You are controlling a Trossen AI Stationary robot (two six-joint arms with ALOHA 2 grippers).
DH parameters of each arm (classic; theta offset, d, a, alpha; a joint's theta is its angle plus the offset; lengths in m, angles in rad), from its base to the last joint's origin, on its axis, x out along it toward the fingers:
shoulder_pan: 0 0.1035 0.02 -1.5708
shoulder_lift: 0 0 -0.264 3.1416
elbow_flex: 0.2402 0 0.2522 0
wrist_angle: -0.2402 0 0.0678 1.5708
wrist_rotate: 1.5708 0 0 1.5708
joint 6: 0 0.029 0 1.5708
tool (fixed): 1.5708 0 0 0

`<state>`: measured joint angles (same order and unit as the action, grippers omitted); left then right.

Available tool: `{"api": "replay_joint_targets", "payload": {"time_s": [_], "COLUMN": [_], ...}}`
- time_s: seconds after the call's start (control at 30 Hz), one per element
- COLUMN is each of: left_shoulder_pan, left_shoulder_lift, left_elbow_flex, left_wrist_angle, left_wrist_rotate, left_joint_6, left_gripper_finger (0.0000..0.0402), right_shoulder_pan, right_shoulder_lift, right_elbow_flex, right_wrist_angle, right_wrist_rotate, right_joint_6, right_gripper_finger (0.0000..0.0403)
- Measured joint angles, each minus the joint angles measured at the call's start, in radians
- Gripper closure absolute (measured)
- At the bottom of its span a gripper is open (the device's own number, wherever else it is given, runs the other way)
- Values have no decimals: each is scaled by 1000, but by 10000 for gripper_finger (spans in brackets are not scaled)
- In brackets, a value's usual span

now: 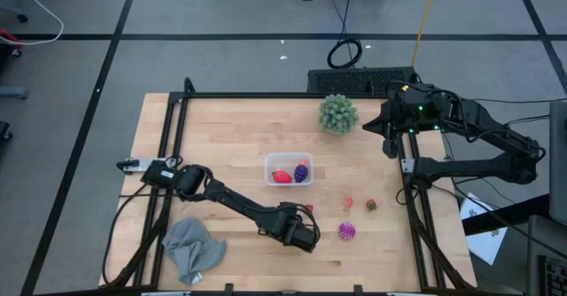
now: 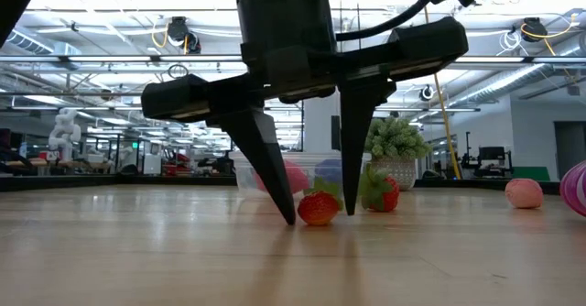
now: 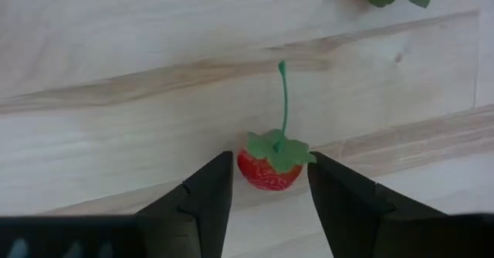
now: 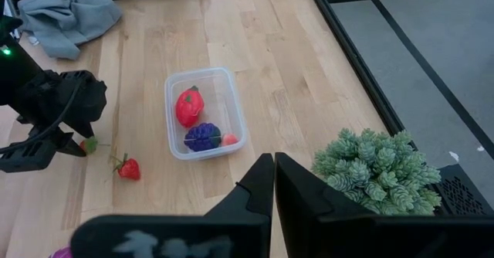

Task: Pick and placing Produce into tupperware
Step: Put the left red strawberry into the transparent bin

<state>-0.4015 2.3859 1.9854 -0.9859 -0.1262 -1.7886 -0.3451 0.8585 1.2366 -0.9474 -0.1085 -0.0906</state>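
Left claw (image 3: 270, 185) astride strawberry (image 3: 269, 168); tupperware (image 4: 204, 113) with red, purple produce

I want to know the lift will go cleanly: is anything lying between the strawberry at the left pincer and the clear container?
Nothing visible blocks it. The left pincer stands open around the strawberry on the table. The strip of bare wood up to the container holds nothing. The second strawberry lies off to the side, as does the striped ball.

Striped magenta fruit (image 2: 577, 187) cut by low view's edge.

Robotics lab; ceiling trusses (image 2: 110, 63); workstations (image 2: 137, 155)
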Motion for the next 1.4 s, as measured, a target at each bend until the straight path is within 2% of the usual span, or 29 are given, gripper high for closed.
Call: {"api": "replay_joint_targets", "payload": {"time_s": [0.43,0.7,0.77,1.07,1.4], "left_shoulder_pan": [0,0,0,0,0], "left_shoulder_lift": [0,1,1,1,1], "left_elbow_flex": [0,0,0,0,0], "left_wrist_angle": [-3,2,3,0,2], "left_wrist_rotate": [2,-2,-5,-5,-5], "left_joint_6": [-3,0,0,1,2], "left_gripper_finger": [227,294,301,262,290], "right_shoulder_pan": [0,0,0,0,0], "right_shoulder_lift": [0,0,0,0,0], "right_elbow_flex": [0,0,0,0,0], "right_wrist_angle": [0,0,0,0,0], "right_wrist_rotate": [0,0,0,0,0], "right_joint_6": [0,0,0,0,0], "right_gripper_finger": [399,399,399,399,399]}}
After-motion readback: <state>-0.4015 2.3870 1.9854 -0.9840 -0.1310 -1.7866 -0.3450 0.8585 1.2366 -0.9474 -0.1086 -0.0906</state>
